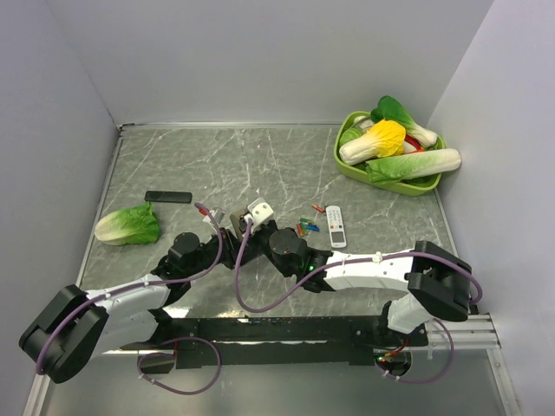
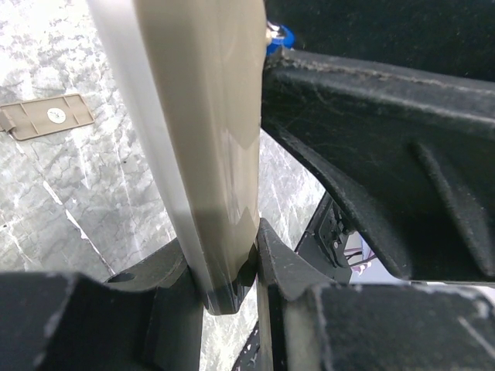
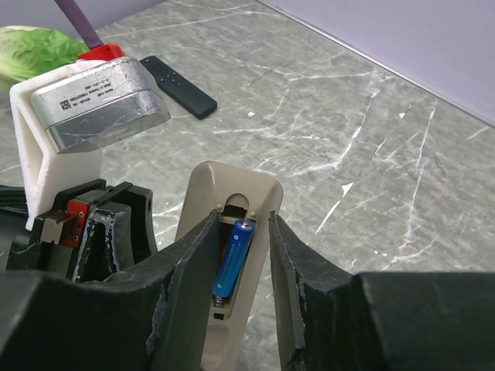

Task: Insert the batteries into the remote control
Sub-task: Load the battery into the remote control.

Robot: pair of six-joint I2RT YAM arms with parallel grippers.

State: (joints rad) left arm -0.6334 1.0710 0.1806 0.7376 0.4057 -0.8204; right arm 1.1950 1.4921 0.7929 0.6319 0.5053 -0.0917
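Note:
The remote control [image 3: 232,197] is slim, and its grey-beige back faces the right wrist view with the battery bay open. A blue battery [image 3: 233,259] lies tilted in the bay. My right gripper [image 3: 245,232] is open, with one finger on each side of the bay. My left gripper [image 2: 224,259] is shut on the remote's lower end [image 2: 209,154] and holds it up on edge. In the top view both grippers, left [image 1: 231,232] and right [image 1: 257,236], meet at the table's middle. Loose batteries [image 1: 307,224] with coloured wraps lie just to their right.
The remote's beige battery cover [image 2: 46,117] lies on the table. A wider white remote [image 1: 336,225], a flat black bar [image 1: 167,197] and a lettuce leaf [image 1: 128,225] lie around the arms. A green tray [image 1: 416,184] of toy vegetables stands at the back right.

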